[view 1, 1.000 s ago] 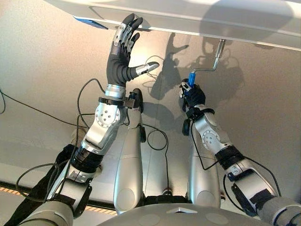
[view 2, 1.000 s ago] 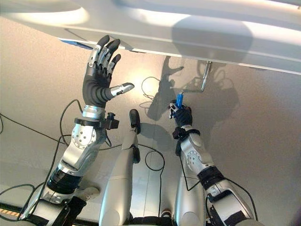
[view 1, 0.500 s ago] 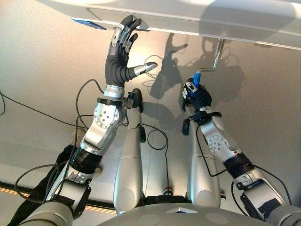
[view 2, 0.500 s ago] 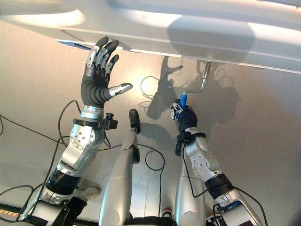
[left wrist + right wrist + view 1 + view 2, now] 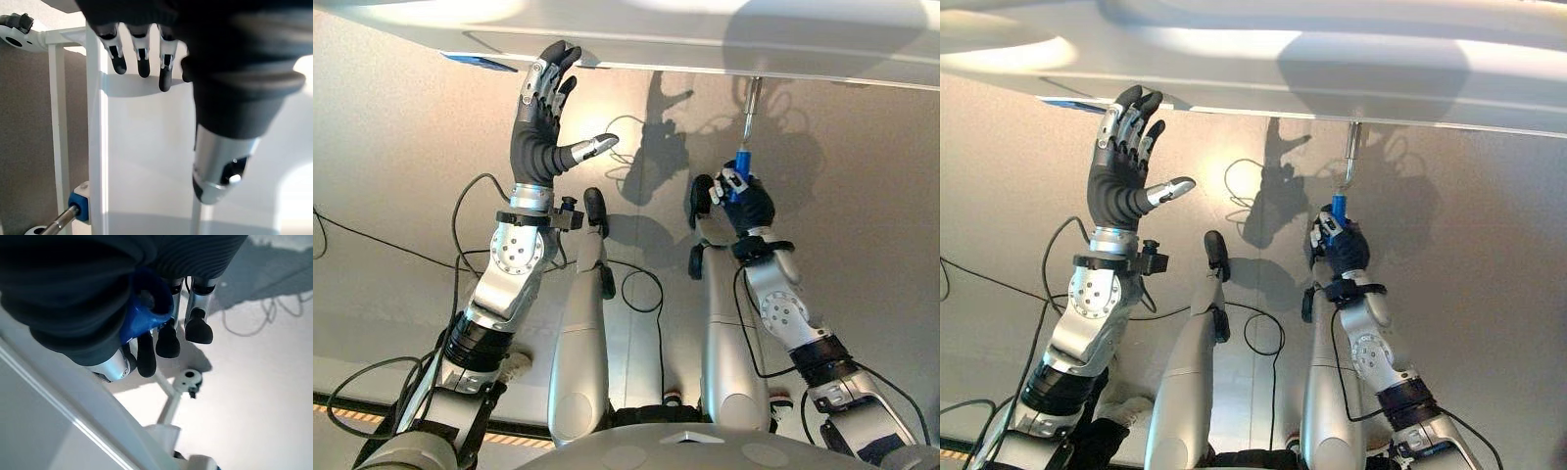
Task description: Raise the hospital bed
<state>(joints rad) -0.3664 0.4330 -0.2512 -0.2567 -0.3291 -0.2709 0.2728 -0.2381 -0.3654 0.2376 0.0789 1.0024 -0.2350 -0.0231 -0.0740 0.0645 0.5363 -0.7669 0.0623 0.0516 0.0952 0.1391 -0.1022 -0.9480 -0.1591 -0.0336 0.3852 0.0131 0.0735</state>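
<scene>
- Blue grip of the crank handle (image 5: 741, 163) sits inside the right hand (image 5: 744, 201), whose fingers are curled round it; the right wrist view shows the same blue grip (image 5: 142, 316) wrapped by the dark-tipped fingers (image 5: 167, 343).
- Silver crank rod (image 5: 751, 113) runs from the grip up to the underside of the hospital bed (image 5: 705, 39), which spans the top of both eye views.
- Left hand (image 5: 538, 137) is raised with fingers straight and spread, thumb out to the side, its fingertips (image 5: 558, 54) at the bed's lower edge, holding nothing.
- Beige floor (image 5: 391, 147) lies beneath.
</scene>
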